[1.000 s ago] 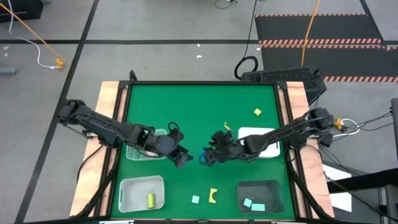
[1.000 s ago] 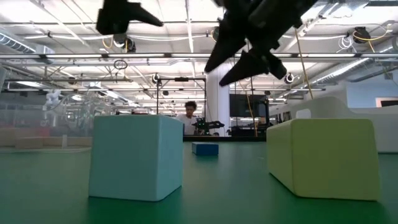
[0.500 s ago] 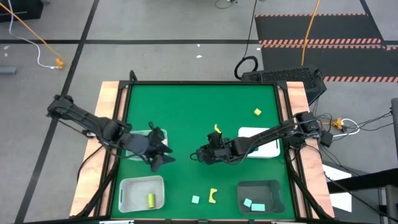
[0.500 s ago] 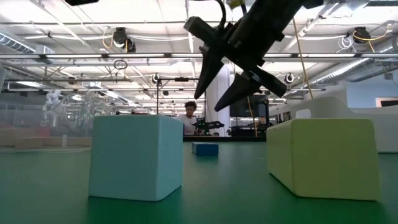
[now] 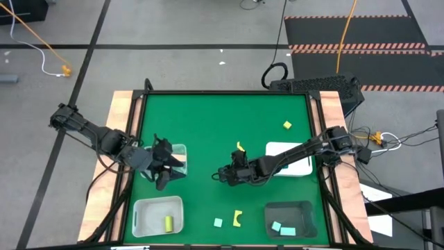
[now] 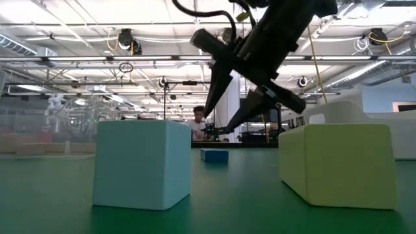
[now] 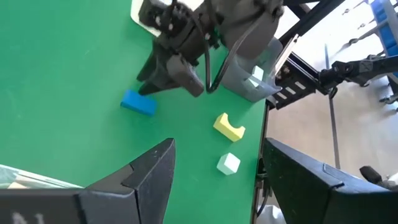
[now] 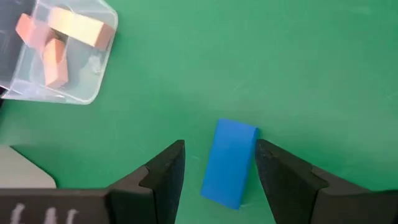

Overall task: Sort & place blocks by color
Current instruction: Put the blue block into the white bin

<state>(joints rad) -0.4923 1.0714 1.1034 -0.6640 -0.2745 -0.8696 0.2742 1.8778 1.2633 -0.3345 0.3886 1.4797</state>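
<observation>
Right gripper (image 8: 217,163) hovering mid-frame, fingers spread open around blue block (image 8: 229,162). Left gripper (image 5: 164,167) waiting open over clear tray (image 5: 179,150), left-centre.

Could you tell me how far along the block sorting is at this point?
Partly done. The clear tray holds salmon blocks, the white bin a yellow-green block, and the dark tray teal blocks. In hand: the right gripper, fingers open, straddles the blue block lying on the mat. The left gripper waits over the clear tray. Left loose: three yellow pieces and a teal cube.
</observation>
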